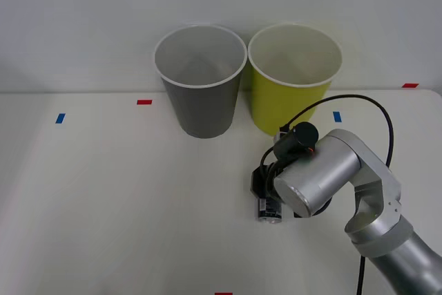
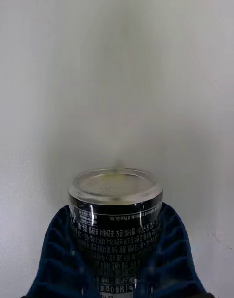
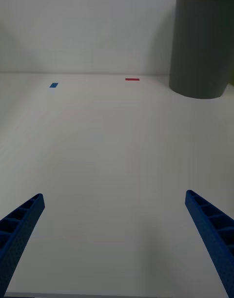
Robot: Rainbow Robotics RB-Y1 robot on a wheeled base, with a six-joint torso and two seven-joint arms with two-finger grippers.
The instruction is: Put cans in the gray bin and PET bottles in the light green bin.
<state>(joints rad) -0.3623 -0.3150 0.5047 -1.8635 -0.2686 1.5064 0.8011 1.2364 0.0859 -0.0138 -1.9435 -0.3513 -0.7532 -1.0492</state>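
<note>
White desk (image 1: pixel 124 198) runs back to a plain pale wall, marked with small red and blue tape tabs, and carries two round tapered wastebaskets side by side at its far edge: the dark gray bin with a white inside and rim (image 1: pixel 201 105) and, just beside it on our right, the lime-green bin of the same shape (image 1: pixel 286 105).

Our right tool (image 1: pixel 268 202) is down at the desk in front of the green bin, clenched on the small short can with a black label and silver metal ends (image 1: pixel 268 210). We judge the can stiff and light, but its smooth printed wall is slippery and a thin wall may dent under hard pressure. The hold belongs on the cylindrical side, mid-height, where the ribbed blue fingers (image 2: pixel 56 249) already press from both sides.

From above, the silver arm covers most of the can, so we see little more than a dark end poking out. The right wrist view gives what that hides: the label text, the shiny end (image 2: pixel 115 183), and the fingers hugging both flanks. Neither bin appears there, so only the overhead picture tells us the gray bin lies farther left and back.

Our left tool (image 3: pixel 117 244) hangs released over bare desk, with the gray bin (image 3: pixel 201 45) ahead of it.
</note>
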